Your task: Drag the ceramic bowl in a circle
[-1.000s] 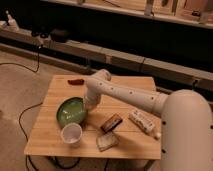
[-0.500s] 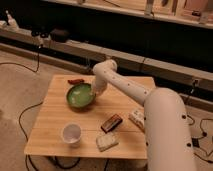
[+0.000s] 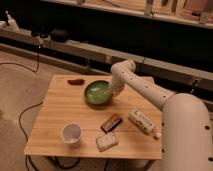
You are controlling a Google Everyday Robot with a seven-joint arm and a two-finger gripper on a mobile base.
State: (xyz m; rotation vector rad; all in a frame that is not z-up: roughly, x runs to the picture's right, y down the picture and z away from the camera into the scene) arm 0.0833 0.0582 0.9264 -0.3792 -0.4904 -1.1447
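The ceramic bowl (image 3: 96, 93) is a wide, shallow green dish with a pale patch inside, sitting on the far middle of the wooden table (image 3: 55, 117). My white arm reaches in from the right and bends down to the bowl's right rim. The gripper (image 3: 111, 93) is at that rim, shut, mostly hidden behind the arm's wrist; whether it pinches the rim cannot be seen.
A small white cup (image 3: 71, 133) stands near the front left. A dark brown bar (image 3: 111, 122), a pale packet (image 3: 107, 141) and a white bottle lying on its side (image 3: 142, 121) are at the front right. A small reddish object (image 3: 76, 81) lies at the far left edge.
The bowl has slid away from the cup toward the far side and rightward, and the arm has swung with it.
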